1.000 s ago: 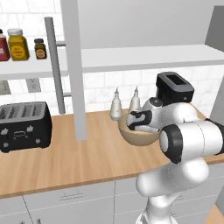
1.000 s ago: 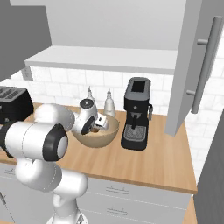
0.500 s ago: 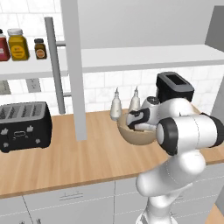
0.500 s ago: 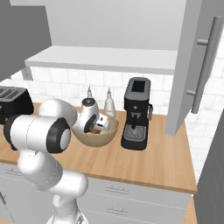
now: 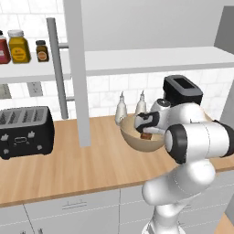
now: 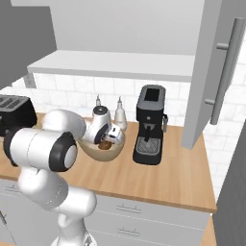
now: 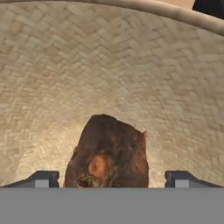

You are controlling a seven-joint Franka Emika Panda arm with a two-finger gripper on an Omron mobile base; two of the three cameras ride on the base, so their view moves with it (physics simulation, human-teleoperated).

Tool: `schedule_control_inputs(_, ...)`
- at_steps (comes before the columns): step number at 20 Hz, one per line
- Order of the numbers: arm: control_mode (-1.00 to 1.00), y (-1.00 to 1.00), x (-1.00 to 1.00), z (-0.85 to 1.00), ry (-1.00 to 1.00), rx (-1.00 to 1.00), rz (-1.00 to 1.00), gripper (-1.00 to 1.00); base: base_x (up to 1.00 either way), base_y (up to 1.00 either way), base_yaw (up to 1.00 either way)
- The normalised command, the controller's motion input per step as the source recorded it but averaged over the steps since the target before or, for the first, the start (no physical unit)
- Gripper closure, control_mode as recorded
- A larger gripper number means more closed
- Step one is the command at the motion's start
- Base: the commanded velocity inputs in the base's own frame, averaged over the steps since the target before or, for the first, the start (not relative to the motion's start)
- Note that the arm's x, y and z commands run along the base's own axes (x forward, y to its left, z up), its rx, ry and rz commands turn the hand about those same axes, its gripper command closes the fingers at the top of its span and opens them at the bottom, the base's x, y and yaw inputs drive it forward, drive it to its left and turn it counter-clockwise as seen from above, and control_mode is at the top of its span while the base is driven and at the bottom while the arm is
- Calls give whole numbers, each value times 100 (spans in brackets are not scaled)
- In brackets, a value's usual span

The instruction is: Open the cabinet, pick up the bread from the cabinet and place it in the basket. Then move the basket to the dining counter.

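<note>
The round tan basket [image 5: 135,139] [image 6: 106,153] stands on the wood worktop by the coffee machine, and its woven inside [image 7: 109,65] spreads across the hand view. The brown bread [image 7: 108,154] lies inside it, seen as a dark lump [image 5: 146,135] [image 6: 102,144] under the hand. My gripper [image 5: 147,129] [image 6: 107,139] [image 7: 112,179] reaches down into the basket and is open, with its fingertips [image 7: 43,178] standing apart on either side of the bread with gaps. The grey cabinet is open, with its doors [image 5: 75,68] [image 6: 216,72] swung out and its white shelf [image 5: 151,60] bare on this side.
A black coffee machine [image 5: 183,93] [image 6: 150,125] stands right of the basket, and two white bottles [image 5: 130,107] stand behind it. A black toaster [image 5: 25,131] sits at the left. Spice jars [image 5: 18,45] stand on the shelf's left end. The open left door hangs over the worktop.
The hand has stayed in the basket over the bread. The arm's elbow has shifted only slightly.
</note>
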Motion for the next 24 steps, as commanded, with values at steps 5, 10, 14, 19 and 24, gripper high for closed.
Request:
schedule_control_inputs(5,-100,8,-57,64,-9,0,2,-100,0,0,0)
schedule_control_inputs(10,-100,53,-51,100,-13,-1,4,-100,0,0,0)
schedule_control_inputs(14,-100,43,-99,40,-7,-2,11,-100,0,0,0)
schedule_control_inputs(19,-100,35,-17,0,0,-7,18,-100,0,0,0)
schedule_control_inputs(24,-100,15,0,10,0,-17,24,-100,0,0,0)
